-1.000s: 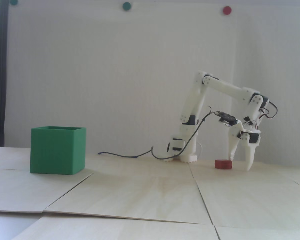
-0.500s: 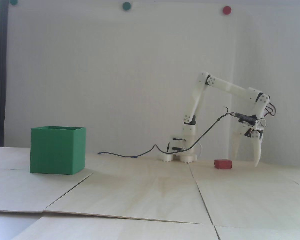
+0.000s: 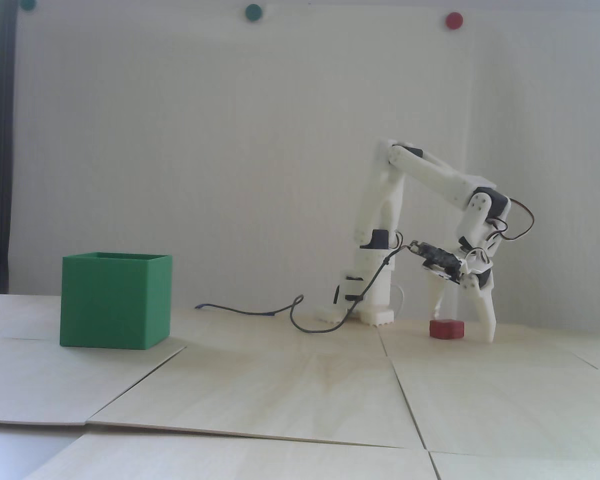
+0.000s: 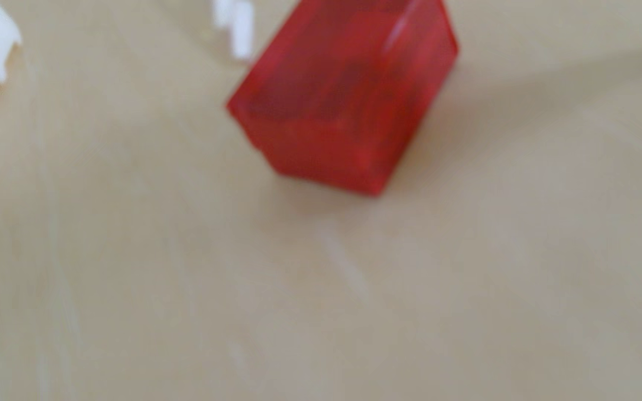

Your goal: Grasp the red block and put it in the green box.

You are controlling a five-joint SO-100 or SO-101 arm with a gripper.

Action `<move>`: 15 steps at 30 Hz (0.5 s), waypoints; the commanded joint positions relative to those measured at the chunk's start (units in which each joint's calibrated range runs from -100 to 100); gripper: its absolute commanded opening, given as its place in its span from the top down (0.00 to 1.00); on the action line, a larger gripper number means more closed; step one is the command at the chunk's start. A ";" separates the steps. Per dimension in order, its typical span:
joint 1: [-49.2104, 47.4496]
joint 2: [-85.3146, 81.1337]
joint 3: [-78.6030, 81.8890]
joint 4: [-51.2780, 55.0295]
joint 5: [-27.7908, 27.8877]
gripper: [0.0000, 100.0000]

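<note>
My gripper [image 3: 462, 327] stands spread wide over the red block [image 3: 447, 329], 1 finger tip behind the block's left end, the other down on the table [image 3: 300, 385] just right of it, neither clamping it. The block lies flat on pale wooden panels with thin seams between them. In the wrist view the block [image 4: 344, 100] looks blurred against the same bare wood. The green box [image 3: 115, 300] sits well to the left of the block in the fixed view, upright, its top open. Behind the block rises a plain white wall carrying 2 green dots [image 3: 253, 12] and 1 red dot [image 3: 453, 20]. A dark cable [image 3: 300, 320] trails across the wood left of the block.
</note>
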 commanded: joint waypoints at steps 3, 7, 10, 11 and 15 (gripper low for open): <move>5.02 -2.46 4.69 -4.09 1.25 0.69; 5.02 -2.54 4.69 -4.00 1.25 0.91; 5.02 -2.54 4.69 -3.83 1.25 0.98; 5.02 -2.54 4.69 -3.75 1.25 0.97; 4.86 -2.85 4.69 -4.00 1.25 0.98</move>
